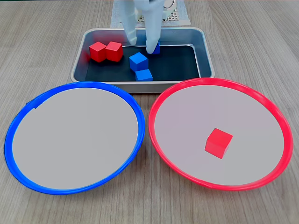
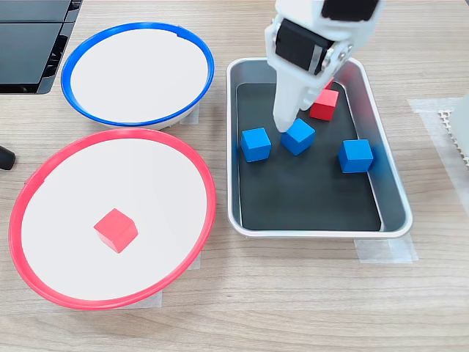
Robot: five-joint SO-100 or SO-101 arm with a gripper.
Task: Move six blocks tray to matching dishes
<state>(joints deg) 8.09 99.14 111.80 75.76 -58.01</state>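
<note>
The silver tray (image 1: 208, 52) (image 2: 393, 183) holds two red blocks (image 1: 97, 51) (image 1: 114, 51) side by side at its left in a fixed view; the other fixed view shows one red block (image 2: 323, 104) beside the arm. Three blue blocks lie in the tray (image 1: 138, 61) (image 1: 144, 75) (image 1: 154, 46) (image 2: 298, 136) (image 2: 256, 144) (image 2: 355, 155). My white gripper (image 1: 141, 43) hangs open over the tray, nothing between its fingers (image 2: 286, 103). One fingertip overlaps the far blue block. A red block (image 1: 218, 143) (image 2: 115, 229) rests in the red-rimmed dish (image 1: 219, 80) (image 2: 110, 133). The blue-rimmed dish (image 1: 74, 84) (image 2: 138, 26) is empty.
Everything stands on a wooden table. A black device (image 2: 29, 44) sits beyond the blue-rimmed dish. A white mesh sheet (image 1: 177, 16) (image 2: 453, 125) lies behind the tray by the arm's base. Tape strips (image 2: 385, 251) hold the tray's corner.
</note>
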